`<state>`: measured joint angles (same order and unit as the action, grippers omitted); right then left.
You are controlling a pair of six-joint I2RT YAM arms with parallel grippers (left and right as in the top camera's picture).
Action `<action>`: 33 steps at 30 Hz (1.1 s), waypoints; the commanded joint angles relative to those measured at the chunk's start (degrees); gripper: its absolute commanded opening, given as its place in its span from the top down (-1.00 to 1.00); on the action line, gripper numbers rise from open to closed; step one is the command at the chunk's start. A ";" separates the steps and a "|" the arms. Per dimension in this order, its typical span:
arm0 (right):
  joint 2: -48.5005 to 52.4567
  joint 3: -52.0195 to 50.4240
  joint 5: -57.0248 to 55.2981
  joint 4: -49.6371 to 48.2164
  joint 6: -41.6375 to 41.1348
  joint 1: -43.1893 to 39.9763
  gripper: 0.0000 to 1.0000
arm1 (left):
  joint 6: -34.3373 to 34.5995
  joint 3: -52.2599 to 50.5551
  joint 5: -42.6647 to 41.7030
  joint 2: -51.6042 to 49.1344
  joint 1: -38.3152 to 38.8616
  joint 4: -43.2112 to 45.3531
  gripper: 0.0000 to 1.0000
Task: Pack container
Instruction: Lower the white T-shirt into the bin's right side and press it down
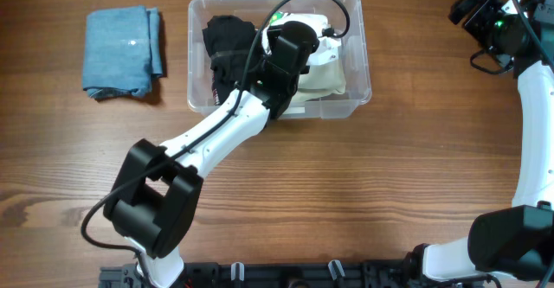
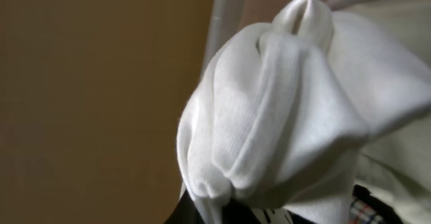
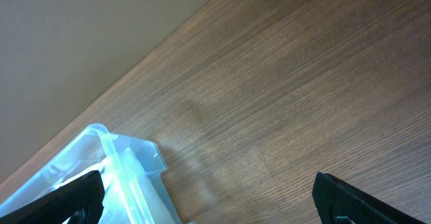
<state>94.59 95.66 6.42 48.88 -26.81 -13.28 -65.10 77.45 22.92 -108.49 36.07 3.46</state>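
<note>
Packing looked roughly two-thirds done. The container [image 1: 359,63] sat mid-tabletop [image 1: 389,193] by the far edge, with a black cloth [image 1: 227,41] and a white cloth [image 1: 325,67] inside. The left hand [image 1: 294,37] was down over the white one; whether it was pinching it, nobody could tell. The right hand [image 1: 476,13] hung spread and empty at the far right corner. A blue cloth [image 1: 121,52] near the far left corner hadn't gone in yet, so that was probably what was left.
</note>
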 commanded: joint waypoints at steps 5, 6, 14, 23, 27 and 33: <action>-0.20 0.28 0.55 0.02 -0.35 0.24 -0.99 | 5.90 1.22 3.65 -0.59 4.81 -0.33 -0.74; -0.20 0.28 0.55 0.02 -0.35 0.24 -0.99 | 6.25 1.22 4.74 -0.59 5.81 -0.70 -0.77; -0.20 0.28 0.55 0.02 -0.35 0.24 -0.99 | 10.99 1.22 18.99 -0.15 14.12 -1.77 -0.84; -0.20 0.28 0.55 0.02 -0.33 0.24 -1.00 | 35.87 1.36 18.95 5.38 11.89 -1.99 -0.83; -0.20 0.28 0.55 0.02 -0.33 0.24 -0.99 | 51.95 1.36 18.60 9.68 12.20 -2.91 -0.31; -0.20 0.28 0.55 0.02 -0.33 0.24 -1.00 | 67.80 1.36 5.09 11.58 11.23 -4.85 0.69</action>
<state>94.59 95.66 6.42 48.88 -26.81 -13.28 -9.19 78.02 36.42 -96.97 48.05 -0.71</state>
